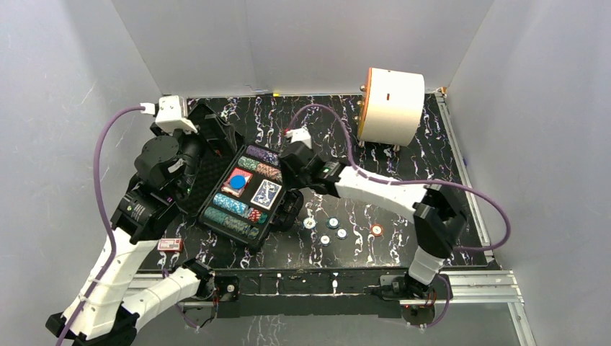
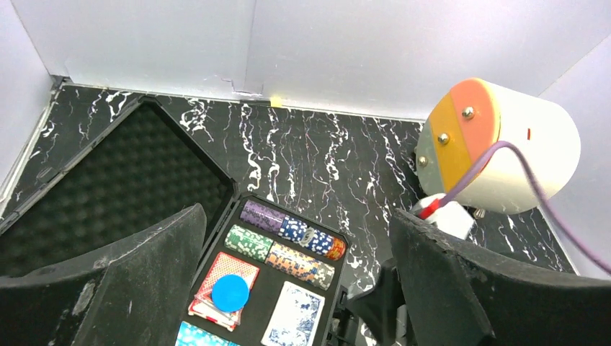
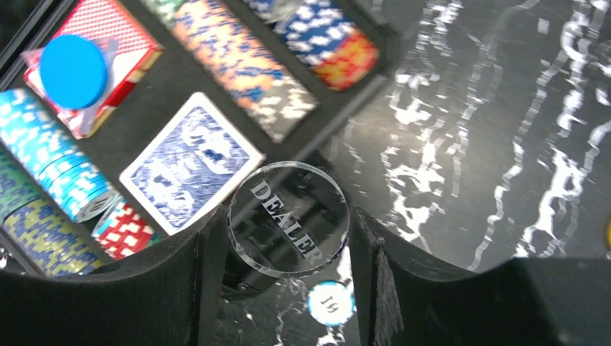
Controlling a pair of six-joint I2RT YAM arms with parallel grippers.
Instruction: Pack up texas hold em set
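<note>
The black case [image 1: 248, 189] lies open at centre-left, its foam lid [image 2: 122, 173] folded back to the left. Its tray holds rows of poker chips [image 2: 299, 263], a red deck [image 2: 234, 265] with a blue round button [image 2: 230, 292] on it, and a blue deck [image 3: 191, 162]. My right gripper [image 3: 288, 223] is shut on a clear round "DEALER" button [image 3: 288, 220], held above the case's right edge beside the blue deck. My left gripper [image 2: 302, 288] is open and empty, high above the case's back-left side. Several loose chips [image 1: 332, 222] lie on the table right of the case.
A large white cylinder with an orange face [image 1: 391, 106] stands at the back right. A blue-rimmed chip [image 3: 330, 303] lies on the table below the held button. A small red-and-white tag [image 1: 170, 244] lies near the left arm. White walls enclose the black marbled table [image 1: 403, 162].
</note>
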